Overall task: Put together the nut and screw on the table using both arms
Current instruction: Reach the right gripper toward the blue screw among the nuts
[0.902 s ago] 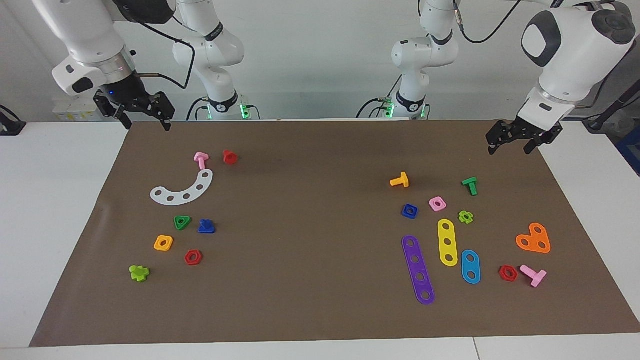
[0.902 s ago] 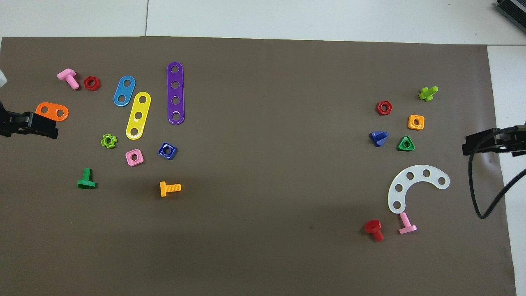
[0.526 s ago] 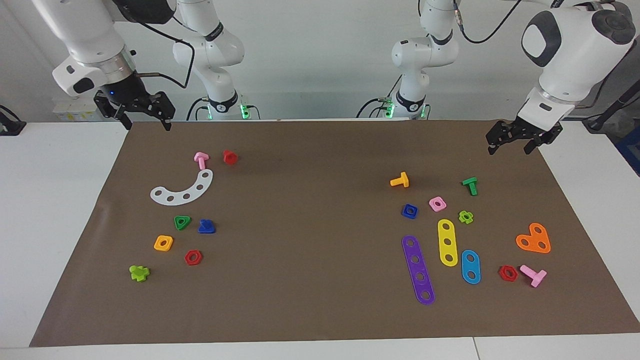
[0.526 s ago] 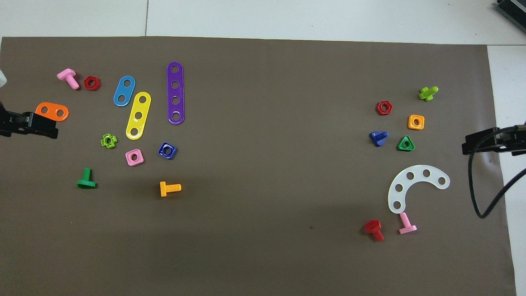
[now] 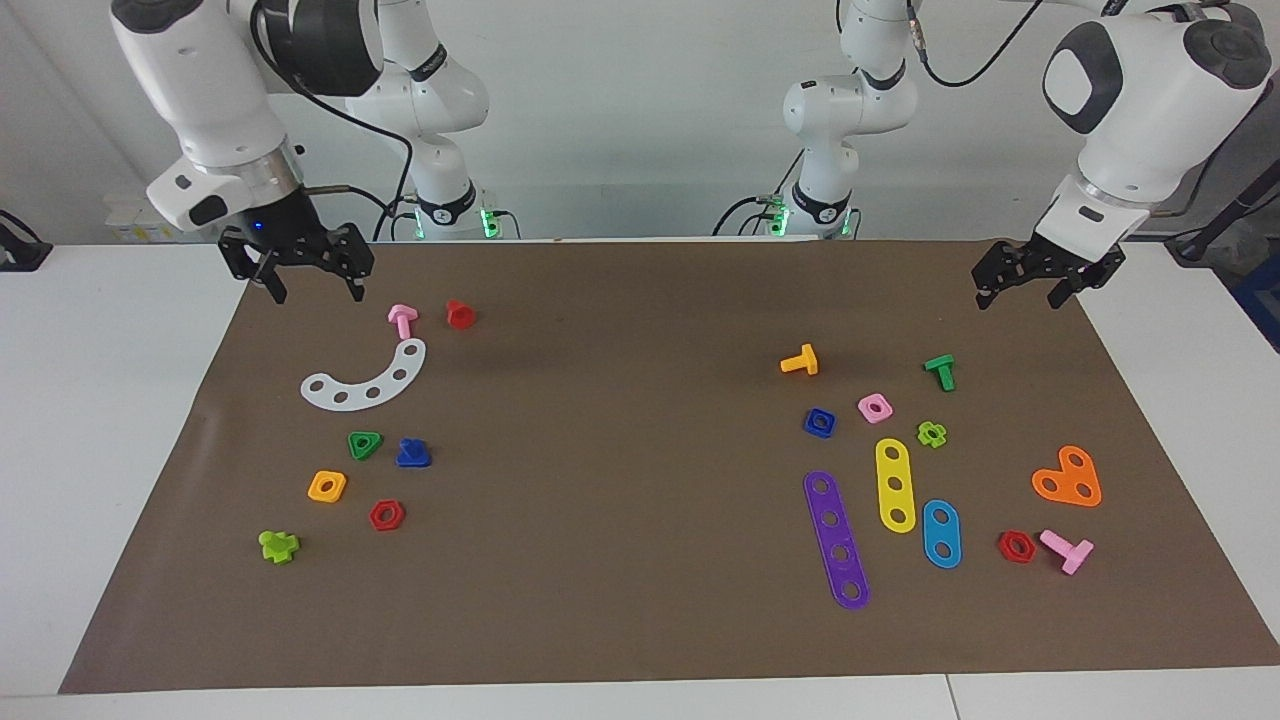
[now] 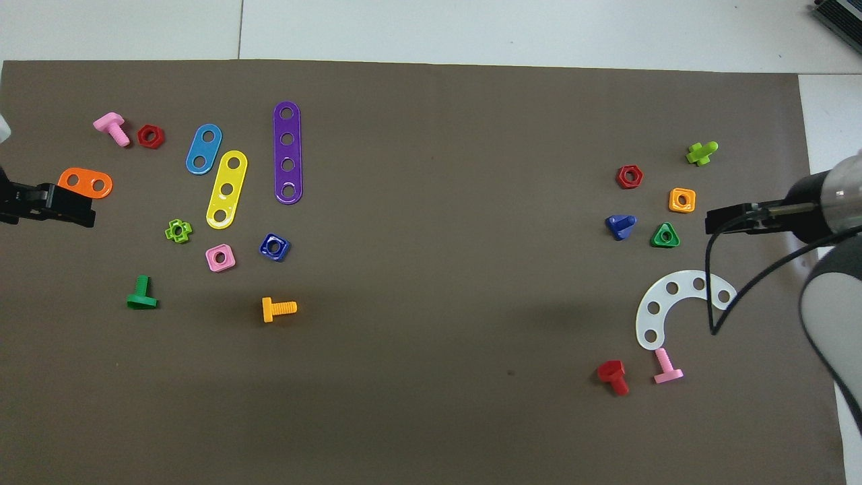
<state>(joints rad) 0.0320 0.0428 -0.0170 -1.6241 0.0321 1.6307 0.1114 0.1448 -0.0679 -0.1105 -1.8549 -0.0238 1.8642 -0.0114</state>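
While both grippers hover open, nut (image 5: 819, 422), screw (image 5: 412, 454) untouched.

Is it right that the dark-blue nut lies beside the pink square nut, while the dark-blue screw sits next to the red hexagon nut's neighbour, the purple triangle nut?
Nearly. The nut does lie beside the pink square nut, but the triangle nut next to the screw is green, not purple. The facing view shows it; the red hexagon nut is close by.
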